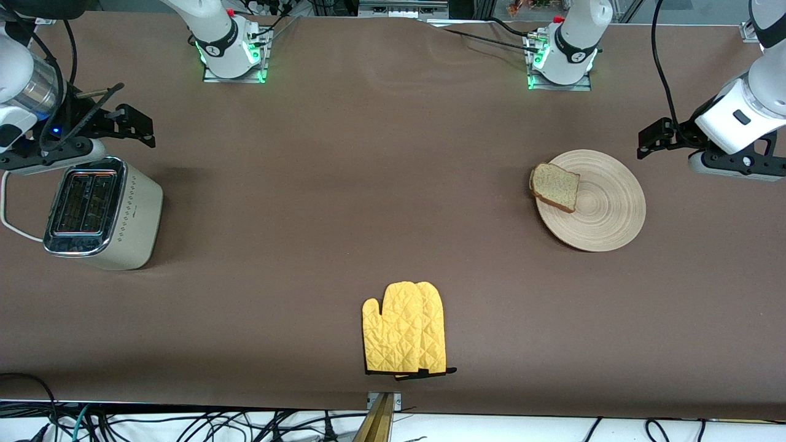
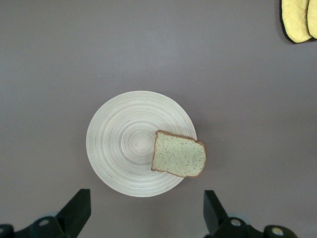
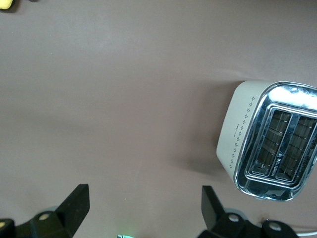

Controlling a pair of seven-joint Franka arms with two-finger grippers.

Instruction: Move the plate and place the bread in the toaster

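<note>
A matt brown table (image 1: 368,184) covering, smooth with faint ripples. A light wooden plate (image 1: 605,215) with fine concentric grooves, dull finish. A slice of bread (image 1: 556,187), speckled and porous. A toaster (image 1: 123,227) with matt cream sides and mirror-bright chrome top. A quilted yellow cloth oven mitt (image 1: 405,328).

Table (image 1: 368,184): toaster (image 1: 104,212), plate (image 1: 599,205), mitt (image 1: 405,328)

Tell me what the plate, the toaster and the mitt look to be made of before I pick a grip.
Plate: pale wood by the look, matte, with fine concentric ring grooves.
Toaster: cream body, probably painted metal or plastic, smooth with a small dotted pattern; the top is mirror-bright chrome reflecting the room.
Oven mitt: yellow quilted fabric, diamond stitching, dark edging at the cuff.
</note>
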